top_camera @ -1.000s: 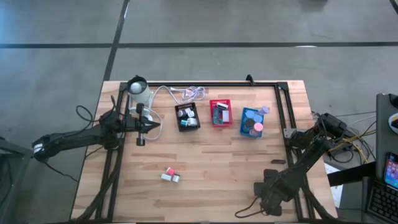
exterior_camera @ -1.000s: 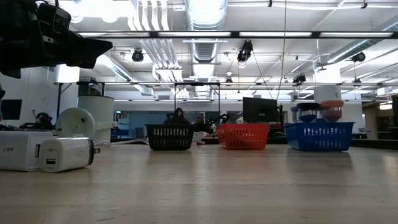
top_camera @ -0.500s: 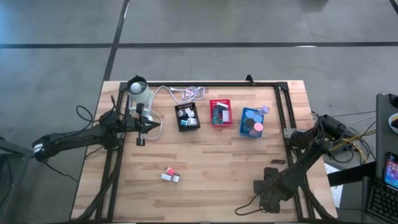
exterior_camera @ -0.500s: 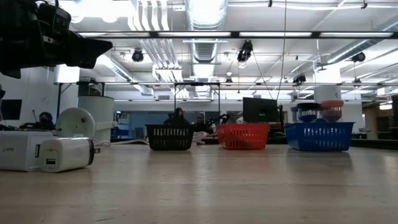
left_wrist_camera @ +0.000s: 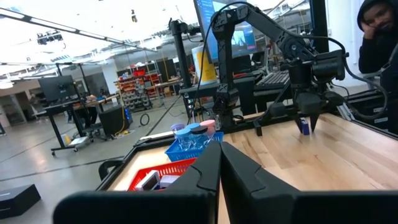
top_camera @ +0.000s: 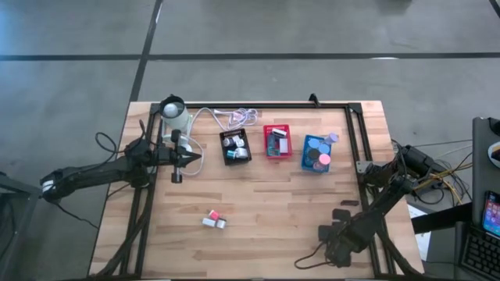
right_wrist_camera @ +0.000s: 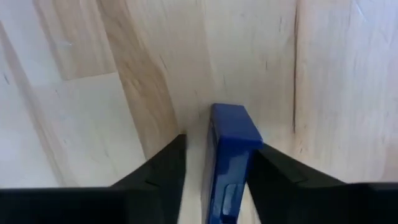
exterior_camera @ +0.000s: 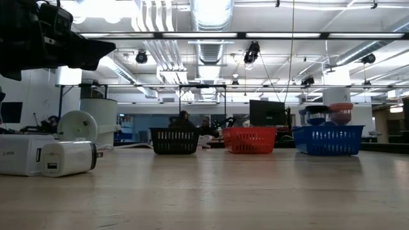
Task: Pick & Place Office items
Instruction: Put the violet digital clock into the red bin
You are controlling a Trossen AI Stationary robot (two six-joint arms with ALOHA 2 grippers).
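Observation:
A small blue block (right_wrist_camera: pixel 227 146) stands on edge on the wooden table near its front right corner, also seen in the left wrist view (left_wrist_camera: pixel 303 127). My right gripper (top_camera: pixel 337 234) points straight down over it, open, one finger on each long side. Near the table's front, left of centre, lie a pink block (top_camera: pixel 212 214) and a white block (top_camera: pixel 216 223). Black tray (top_camera: pixel 235 146), red tray (top_camera: pixel 276 141) and blue tray (top_camera: pixel 316 153) stand in a row at the back with items in them. My left gripper (top_camera: pixel 177 173) hovers shut left of the black tray, holding nothing. My right gripper comes at the blue block from above, fingers pointing down on either side of its length. One finger (right_wrist_camera: pixel 268 171) lies against one long side (right_wrist_camera: pixel 254 142). A thin strip of table shows between the other finger (right_wrist_camera: pixel 166 169) and the block. The block rests on the table.
A lavender roll (top_camera: pixel 333 137) lies beside the blue tray. A white coiled cable (top_camera: pixel 241 117) and a white round device (top_camera: pixel 173 112) sit at the back left. Dark frame rails (top_camera: pixel 355 133) run along the table's edges. A person (left_wrist_camera: pixel 379 31) sits beyond the right side.

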